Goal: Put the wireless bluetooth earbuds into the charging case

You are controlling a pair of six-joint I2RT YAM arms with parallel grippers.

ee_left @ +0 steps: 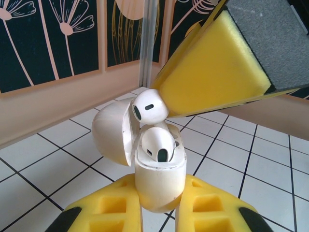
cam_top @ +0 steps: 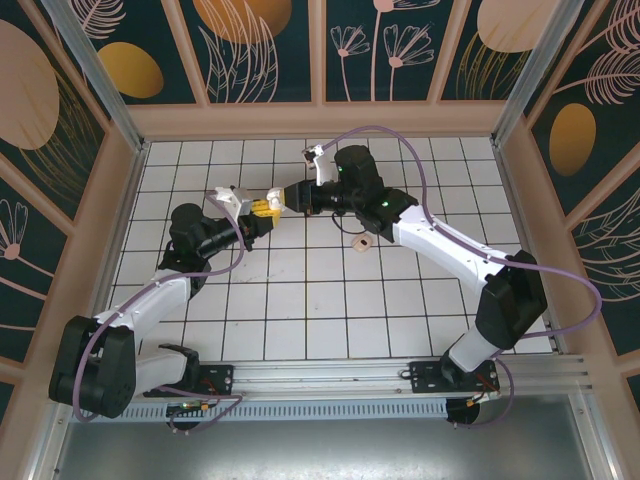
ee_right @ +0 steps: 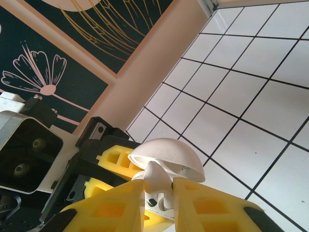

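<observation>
Case: white, glossy, rounded, held upright above the table near its middle. Left gripper is clamped on the case's lower body, one yellow finger on each side. The lid is hinged open to the left in the left wrist view, domed, with its inside facing the case mouth.

In the case: first earbud, white, is seated in a slot. Its rounded head sticks up above the rim, with a dark oval opening facing the camera.

Second earbud: white, same shape, dark oval on its left side. It is just above the first earbud and the case mouth, beside the open lid, and not seated. I can't tell whether it touches the first earbud.

Right gripper is pinched on the second earbud, whose white body shows between the yellow fingers in the right wrist view. In the left wrist view one yellow pad comes in from the upper right and presses on it.

In the top view the two grippers meet tip to tip.

A pale piece lies on the table to the right of the grippers, apart from them. It is too small to identify.
</observation>
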